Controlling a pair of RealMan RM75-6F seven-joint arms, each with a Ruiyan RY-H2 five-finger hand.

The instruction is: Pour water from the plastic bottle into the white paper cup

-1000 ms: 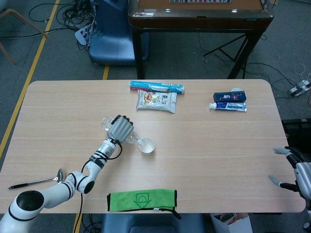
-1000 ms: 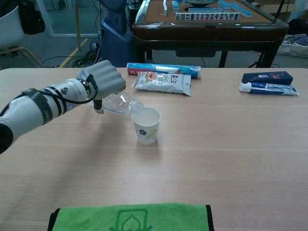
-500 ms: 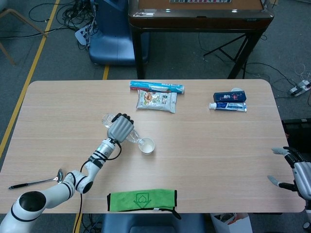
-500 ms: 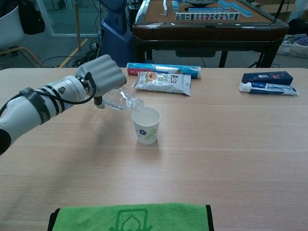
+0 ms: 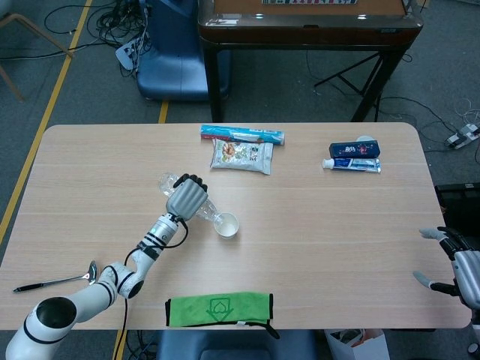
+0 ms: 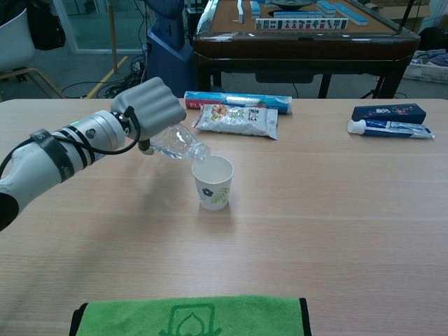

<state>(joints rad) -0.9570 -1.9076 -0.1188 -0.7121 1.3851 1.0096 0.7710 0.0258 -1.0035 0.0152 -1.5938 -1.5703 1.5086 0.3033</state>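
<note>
My left hand (image 6: 148, 105) grips the clear plastic bottle (image 6: 175, 145), tilted mouth-down just over the rim of the white paper cup (image 6: 212, 182) standing mid-table, while my right hand (image 5: 459, 268) hangs spread and empty off the table's far right edge.

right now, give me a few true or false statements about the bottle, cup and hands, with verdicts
1. The left robot hand holds the plastic bottle tilted, its mouth at the white paper cup. True.
2. The cup lies on its side. False: it stands upright on the table.
3. The right robot hand holds the toothpaste tube. False: it holds nothing, fingers apart, at the table's edge; the toothpaste tube lies on the table.
4. A green cloth lies at the table's near edge. True.
5. The snack bag sits inside the cup. False: the snack bag lies beyond the cup.
</note>
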